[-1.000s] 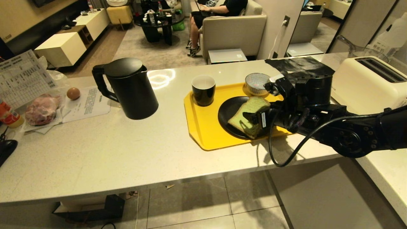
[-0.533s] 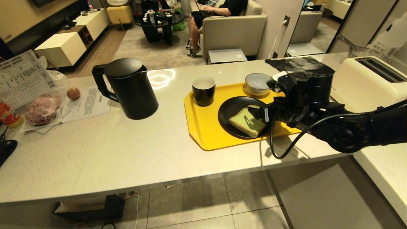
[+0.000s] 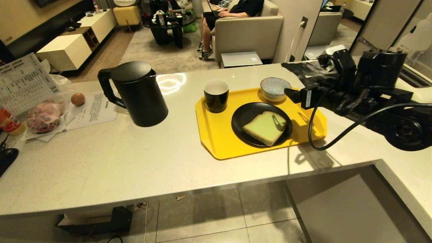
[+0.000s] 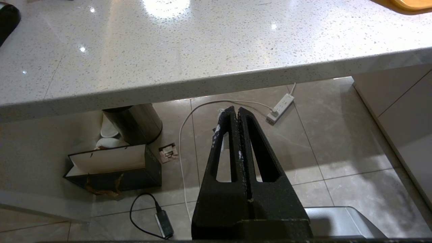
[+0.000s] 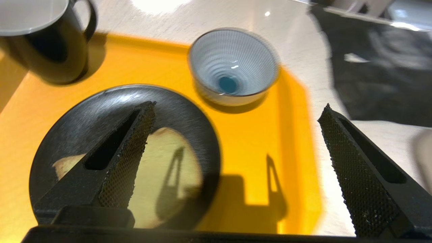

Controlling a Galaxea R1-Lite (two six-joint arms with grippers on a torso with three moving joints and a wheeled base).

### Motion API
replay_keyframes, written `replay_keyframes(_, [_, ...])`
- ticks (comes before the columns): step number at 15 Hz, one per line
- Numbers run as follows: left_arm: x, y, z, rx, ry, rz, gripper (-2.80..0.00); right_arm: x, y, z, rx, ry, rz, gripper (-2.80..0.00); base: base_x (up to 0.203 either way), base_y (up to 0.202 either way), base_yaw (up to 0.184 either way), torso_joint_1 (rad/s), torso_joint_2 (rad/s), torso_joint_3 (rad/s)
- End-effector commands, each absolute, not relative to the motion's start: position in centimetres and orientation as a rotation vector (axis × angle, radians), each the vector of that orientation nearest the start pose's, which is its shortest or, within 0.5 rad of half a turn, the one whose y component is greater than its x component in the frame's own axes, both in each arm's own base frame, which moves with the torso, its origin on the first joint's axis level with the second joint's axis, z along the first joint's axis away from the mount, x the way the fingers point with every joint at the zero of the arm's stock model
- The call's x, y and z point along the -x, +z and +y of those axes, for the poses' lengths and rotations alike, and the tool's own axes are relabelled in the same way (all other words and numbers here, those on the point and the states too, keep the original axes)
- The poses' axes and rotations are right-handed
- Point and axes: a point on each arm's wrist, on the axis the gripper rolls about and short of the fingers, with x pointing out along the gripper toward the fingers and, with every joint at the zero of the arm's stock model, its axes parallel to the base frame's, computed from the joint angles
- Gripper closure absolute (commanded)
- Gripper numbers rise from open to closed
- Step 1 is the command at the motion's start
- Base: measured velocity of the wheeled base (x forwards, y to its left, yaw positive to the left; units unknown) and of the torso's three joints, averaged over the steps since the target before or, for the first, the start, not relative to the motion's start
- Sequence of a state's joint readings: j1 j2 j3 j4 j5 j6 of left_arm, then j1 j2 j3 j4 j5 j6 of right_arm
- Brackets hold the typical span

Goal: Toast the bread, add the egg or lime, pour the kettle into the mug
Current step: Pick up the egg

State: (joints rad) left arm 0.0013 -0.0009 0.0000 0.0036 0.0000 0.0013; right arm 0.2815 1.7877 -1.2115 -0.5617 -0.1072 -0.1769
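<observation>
Since a second ago, my right gripper has let the bread down flat onto the black plate and pulled up and away toward the toaster side; its jaws stand wide apart with nothing between them. Bread lies face-up in the plate, on the yellow tray, just beside the mug and near the striped bowl.

Left gripper hangs parked above table height, just past the tabletop edge, fingers pressed together, empty.

Kettle stands well left of the tray; egg further left on a paper sheet.

Judgement: bread step looks done, so next is the egg (or lime, none seen). Doing it well: keep the right arm lifting clear of bowl and mug rims before swinging, approach the egg from above with wide jaws, close gently since it will roll.
</observation>
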Motion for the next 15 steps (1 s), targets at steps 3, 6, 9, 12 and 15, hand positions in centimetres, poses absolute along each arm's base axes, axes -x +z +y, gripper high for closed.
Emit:
replay_keyframes(3, [2.3, 7.5, 0.0, -0.002, 0.002, 0.002, 0.00, -30.0, 28.8, 5.7, 0.119, 0.090, -0.067, -2.80, 0.000, 0.000, 0.000, 0.000, 0.00, 0.000])
replay_keyframes(6, [2.3, 7.5, 0.0, -0.002, 0.003, 0.002, 0.00, -28.0, 29.3, 3.5, 0.094, 0.026, -0.080, -2.80, 0.000, 0.000, 0.000, 0.000, 0.00, 0.000])
replay_keyframes(9, [2.3, 7.5, 0.0, 0.000, 0.002, 0.003, 0.00, -26.4, 29.7, 3.0, 0.030, 0.071, -0.107, -2.80, 0.000, 0.000, 0.000, 0.000, 0.00, 0.000])
replay_keyframes(12, [2.3, 7.5, 0.0, -0.002, 0.002, 0.002, 0.00, -25.7, 30.1, 3.0, 0.032, 0.096, -0.151, 0.00, 0.000, 0.000, 0.000, 0.000, 0.00, 0.000])
replay_keyframes(15, [2.3, 7.5, 0.0, -0.002, 0.002, 0.004, 0.00, -25.7, 30.6, 2.9, 0.110, 0.091, -0.172, 0.00, 0.000, 0.000, 0.000, 0.000, 0.00, 0.000])
